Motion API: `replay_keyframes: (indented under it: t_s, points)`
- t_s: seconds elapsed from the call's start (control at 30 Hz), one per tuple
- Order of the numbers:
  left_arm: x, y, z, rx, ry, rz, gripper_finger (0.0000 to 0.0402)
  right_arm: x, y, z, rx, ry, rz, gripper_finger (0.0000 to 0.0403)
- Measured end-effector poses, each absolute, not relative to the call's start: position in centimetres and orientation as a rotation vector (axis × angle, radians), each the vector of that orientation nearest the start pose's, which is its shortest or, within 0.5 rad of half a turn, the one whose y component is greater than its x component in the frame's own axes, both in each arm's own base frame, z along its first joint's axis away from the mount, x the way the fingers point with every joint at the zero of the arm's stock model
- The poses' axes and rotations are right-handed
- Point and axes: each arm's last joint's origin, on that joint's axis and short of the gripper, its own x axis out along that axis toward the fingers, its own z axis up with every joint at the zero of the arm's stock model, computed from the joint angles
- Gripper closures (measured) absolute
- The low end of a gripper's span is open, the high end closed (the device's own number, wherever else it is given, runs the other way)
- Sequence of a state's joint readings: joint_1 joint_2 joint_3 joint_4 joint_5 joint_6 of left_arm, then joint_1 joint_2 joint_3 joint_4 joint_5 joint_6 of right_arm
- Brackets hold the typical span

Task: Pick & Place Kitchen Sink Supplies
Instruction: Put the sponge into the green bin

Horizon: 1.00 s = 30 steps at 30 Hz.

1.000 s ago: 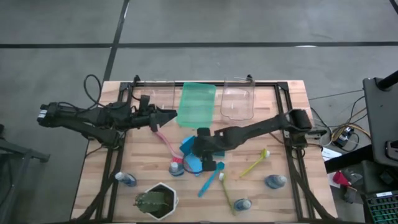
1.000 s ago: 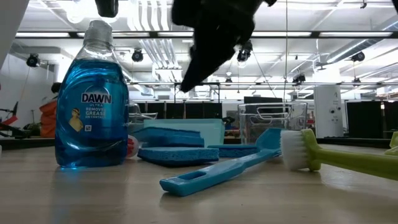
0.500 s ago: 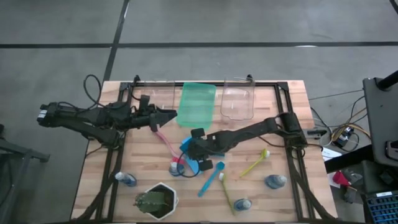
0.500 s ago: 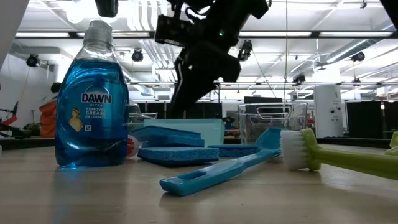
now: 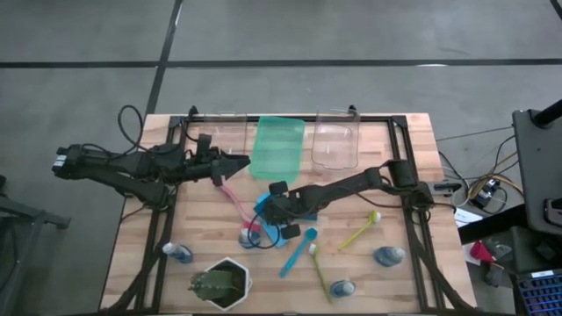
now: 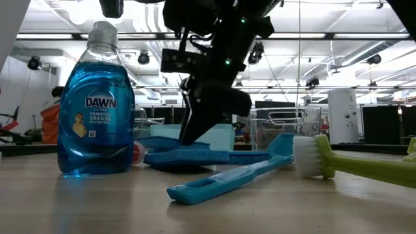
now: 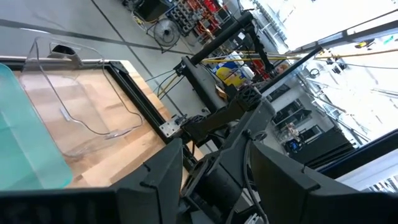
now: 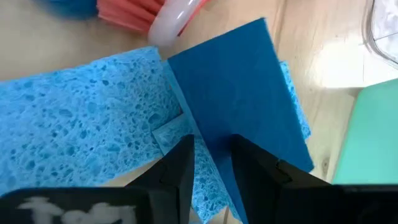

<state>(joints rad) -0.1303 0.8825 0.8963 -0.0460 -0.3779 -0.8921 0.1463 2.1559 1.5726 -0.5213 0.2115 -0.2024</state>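
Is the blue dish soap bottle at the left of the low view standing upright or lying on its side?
Upright. In the low view the soap bottle stands on its base on the table, clear cap on top and its label reading level.

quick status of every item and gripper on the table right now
Right gripper: down at the blue sponges, fingers straddling one sponge's edge, closing.
Left gripper: waiting beside the green tray, off the table.
Flat blue rectangular sponges: overlapping pile, on the table.
Red long-handled dish brush: lying flat.
Blue long-handled dish brush: lying flat.
Green plastic tray: nothing seen in it.
Clear plastic bin: nothing seen in it.
Upright blue dish soap bottle: standing, capped.
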Motion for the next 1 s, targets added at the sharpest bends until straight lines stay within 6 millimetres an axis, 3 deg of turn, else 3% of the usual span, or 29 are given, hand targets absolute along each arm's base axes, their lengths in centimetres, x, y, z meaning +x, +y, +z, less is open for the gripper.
replay_keyframes:
  t_s: [0.2,0.37,0.7,1.0]
  points:
    - [19.1,-1.4,36.8,-0.879,-0.077,0.239,0.0223,44.2,5.4,15.5,-0.313,1.128,0.049,0.0384]
    - [19.1,-1.5,36.8,-0.878,-0.071,0.225,0.0223,44.5,5.0,16.6,-0.226,1.142,0.052,0.0394]
    - [18.7,-1.6,37.0,-0.841,-0.055,0.165,0.0223,45.3,5.3,22.0,-0.153,1.136,0.127,0.0395]
    - [16.9,-1.8,38.0,-0.523,-0.040,0.019,0.0223,45.3,3.8,28.3,-0.055,1.092,0.188,0.0395]
